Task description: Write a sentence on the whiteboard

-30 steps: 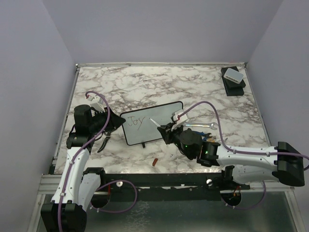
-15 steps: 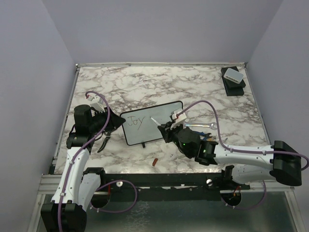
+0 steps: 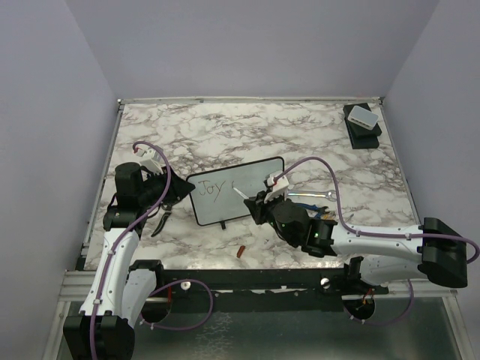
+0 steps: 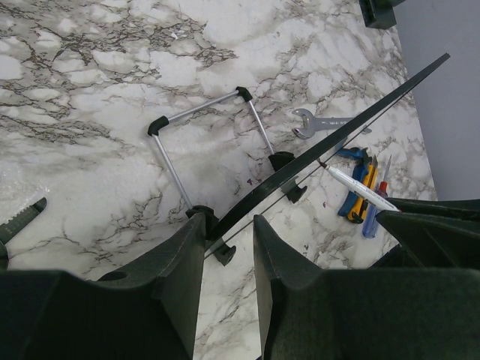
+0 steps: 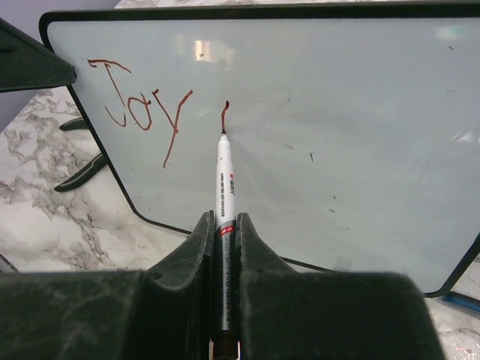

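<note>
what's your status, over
Right gripper jaws shut on marker, tip on whiteboard. Left gripper jaws straddle its corner, grip unclear. Sentence: only "Joy" plus one stroke. Nothing blocking.

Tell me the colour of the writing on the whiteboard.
Dark reddish brown writing, clearest in the right wrist view.

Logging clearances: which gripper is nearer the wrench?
Right. The right gripper, holding the marker at the whiteboard, sits just left of the wrench; the left gripper is at the whiteboard's left corner.
</note>
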Controlling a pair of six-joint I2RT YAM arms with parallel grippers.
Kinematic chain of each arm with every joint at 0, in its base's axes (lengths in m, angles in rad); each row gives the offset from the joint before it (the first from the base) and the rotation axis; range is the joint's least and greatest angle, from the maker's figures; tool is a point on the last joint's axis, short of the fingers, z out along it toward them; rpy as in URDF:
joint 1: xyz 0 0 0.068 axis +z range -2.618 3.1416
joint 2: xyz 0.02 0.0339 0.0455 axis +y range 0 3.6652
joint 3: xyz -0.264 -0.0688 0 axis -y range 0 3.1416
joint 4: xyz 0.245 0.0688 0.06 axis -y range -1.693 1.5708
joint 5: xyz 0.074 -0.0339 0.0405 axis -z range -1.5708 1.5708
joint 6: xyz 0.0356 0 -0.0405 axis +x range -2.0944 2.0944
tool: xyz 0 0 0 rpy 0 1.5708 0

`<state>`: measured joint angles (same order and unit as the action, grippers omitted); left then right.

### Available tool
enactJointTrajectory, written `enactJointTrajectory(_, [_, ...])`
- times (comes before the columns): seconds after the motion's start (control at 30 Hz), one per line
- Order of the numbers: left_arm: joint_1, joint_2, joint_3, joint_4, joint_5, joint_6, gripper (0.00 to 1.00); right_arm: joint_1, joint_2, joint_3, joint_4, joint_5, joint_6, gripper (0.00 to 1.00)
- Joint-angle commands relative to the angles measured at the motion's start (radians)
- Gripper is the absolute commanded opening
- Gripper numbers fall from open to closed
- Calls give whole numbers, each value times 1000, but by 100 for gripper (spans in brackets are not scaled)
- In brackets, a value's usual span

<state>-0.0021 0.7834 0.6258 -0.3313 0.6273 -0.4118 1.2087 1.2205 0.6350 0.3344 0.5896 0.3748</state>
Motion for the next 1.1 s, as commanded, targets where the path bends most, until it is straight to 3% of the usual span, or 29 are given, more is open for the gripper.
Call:
enactJointTrajectory(0.0, [-7,-10,-8,-7,13,-7,33,-7,14,-22,-49,-15,37,1])
enactJointTrajectory(0.5, [-7,-9,-8,-8,12,-6,33,-1,-99,17,-20,-37,-76,1])
enactJointTrajectory(1.07, [-7,-7,-8,-7,14,-7,33,-1,-14,56,80,57,-148,1])
